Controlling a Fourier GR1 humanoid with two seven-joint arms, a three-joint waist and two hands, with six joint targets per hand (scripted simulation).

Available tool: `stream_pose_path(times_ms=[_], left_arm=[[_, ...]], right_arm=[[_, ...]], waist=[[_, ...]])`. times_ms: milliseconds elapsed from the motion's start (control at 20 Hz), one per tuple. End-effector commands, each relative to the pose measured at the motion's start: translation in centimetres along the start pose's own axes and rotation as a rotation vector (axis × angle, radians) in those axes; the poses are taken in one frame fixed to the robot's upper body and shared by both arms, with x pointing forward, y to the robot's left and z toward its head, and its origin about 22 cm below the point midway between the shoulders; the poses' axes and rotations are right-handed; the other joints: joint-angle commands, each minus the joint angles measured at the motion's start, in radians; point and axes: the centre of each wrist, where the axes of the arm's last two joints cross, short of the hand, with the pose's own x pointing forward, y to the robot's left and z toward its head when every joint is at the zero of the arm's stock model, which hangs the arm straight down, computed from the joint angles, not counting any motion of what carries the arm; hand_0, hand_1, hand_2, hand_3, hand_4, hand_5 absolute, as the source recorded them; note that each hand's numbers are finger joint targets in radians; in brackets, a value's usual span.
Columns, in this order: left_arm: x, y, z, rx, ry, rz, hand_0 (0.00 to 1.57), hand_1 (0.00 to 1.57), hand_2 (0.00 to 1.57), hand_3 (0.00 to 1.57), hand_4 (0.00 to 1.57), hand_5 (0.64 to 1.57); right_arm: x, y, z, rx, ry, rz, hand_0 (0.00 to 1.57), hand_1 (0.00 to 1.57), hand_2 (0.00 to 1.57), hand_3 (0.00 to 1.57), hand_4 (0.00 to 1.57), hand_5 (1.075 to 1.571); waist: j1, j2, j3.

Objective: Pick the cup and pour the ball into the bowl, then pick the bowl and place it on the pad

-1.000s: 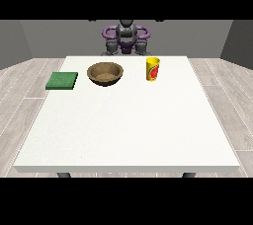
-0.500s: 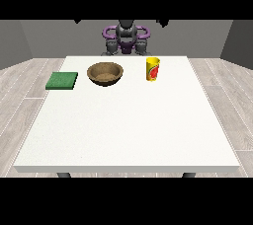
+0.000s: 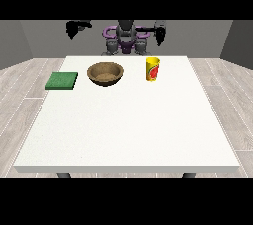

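Front view, cup [image 3: 152, 68] right of bowl [image 3: 105, 73], pad [image 3: 62, 80] left, both hands' finger states unclear

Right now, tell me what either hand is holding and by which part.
Nothing is held. Both hands, at the view's left and right, are raised behind the table, apart from the yellow cup, wooden bowl and green pad.

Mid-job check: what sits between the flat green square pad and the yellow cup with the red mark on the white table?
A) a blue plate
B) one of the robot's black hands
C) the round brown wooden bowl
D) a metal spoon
C: the round brown wooden bowl stands on the white table with the flat green square pad on its view-left side and the yellow cup on its view-right side.
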Motion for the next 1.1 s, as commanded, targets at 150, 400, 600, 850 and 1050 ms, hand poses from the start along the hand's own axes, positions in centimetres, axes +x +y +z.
stream_pose_path(times_ms=[150, 400, 600, 850, 1050], left_arm=[[-2.3, 0.8, -3.4, 0.024, -0.066, -0.057, 0.0, 0.0, 0.0, 0.0, 0.0, 1.483], [-5.6, 2.4, -3.2, 0.034, -0.035, -0.083, 0.0, 0.0, 0.0, 0.0, 0.0, 1.464], [-6.6, -0.2, -4.1, 0.017, -0.059, -0.093, 0.0, 0.0, 0.0, 0.0, 0.0, 1.452], [-8.2, 4.0, -5.6, 0.102, -0.087, -0.117, 0.0, 0.0, 0.0, 0.0, 0.0, 1.499], [-10.3, 2.9, -4.9, 0.159, -0.048, -0.196, 0.76, 0.76, 0.0, 0.0, 0.0, 1.453]], right_arm=[[-0.9, -3.1, -1.3, -0.003, -0.033, 0.034, 0.0, 0.0, 0.0, 0.0, 0.26, 1.57], [-1.5, -4.3, -1.7, -0.009, -0.054, 0.035, 0.0, 0.0, 0.0, 0.0, 0.24, 1.571], [-1.9, -5.3, -3.2, -0.007, -0.045, 0.036, 0.0, 0.0, 0.0, 0.0, 0.26, 1.571], [-2.1, -5.8, -2.6, 0.017, -0.109, 0.031, 0.0, 0.0, 0.0, 0.0, 0.24, 1.57], [0.7, -5.9, -3.2, 0.113, -0.136, 0.016, 0.0, 0.0, 0.0, 0.0, 0.27, 1.567]], waist=[[-0.003, 0.052, 0.0], [-0.009, 0.071, -0.0001], [-0.004, 0.086, 0.0], [-0.045, 0.146, -0.0001], [-0.134, 0.183, -0.0008]])
